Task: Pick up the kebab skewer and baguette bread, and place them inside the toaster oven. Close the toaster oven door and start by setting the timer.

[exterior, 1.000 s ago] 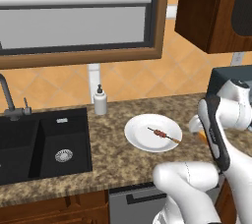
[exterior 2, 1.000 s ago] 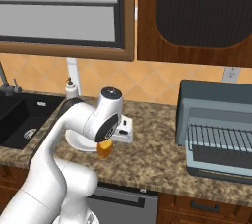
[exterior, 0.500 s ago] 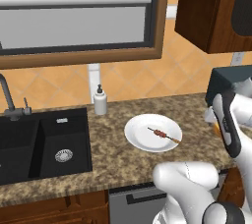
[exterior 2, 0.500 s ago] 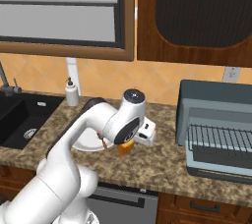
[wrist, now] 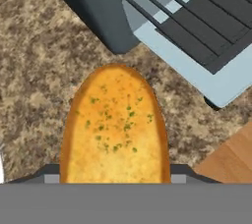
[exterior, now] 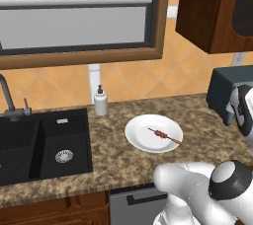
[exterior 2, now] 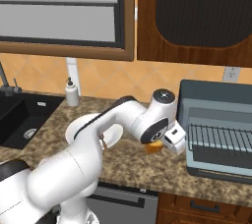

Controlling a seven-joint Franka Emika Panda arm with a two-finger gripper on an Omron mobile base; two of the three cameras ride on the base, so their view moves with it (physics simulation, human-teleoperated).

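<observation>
A: While the arm reaches over the granite counter (exterior 2: 123,166), where exactly is the baguette bread (wrist: 115,127)?

B: Pinched in the gripper (exterior 2: 173,141). From the hand camera the golden loaf with green flecks runs out between the two fingers, and their dark tips sit against its sides at the bottom of that view. From the right base camera an orange bit of it peeks out just under the wrist, above the counter, beside the toaster oven (exterior 2: 216,132).

A: Is the oven open?

B: Yes. The toaster oven door (wrist: 197,68) is folded down flat in front, and the wire rack (exterior 2: 219,142) is exposed. The loaf's far end points toward the corner of the lowered door but is not over it.

A: And the kebab skewer (exterior: 164,135)?

B: It lies on the white plate (exterior: 141,137), well to the left of the oven, with the meat chunks near the stick's left end.

A: Anything else on that counter?

B: A soap dispenser (exterior: 101,101) stands against the backsplash, next to the black sink (exterior: 44,145).
</observation>
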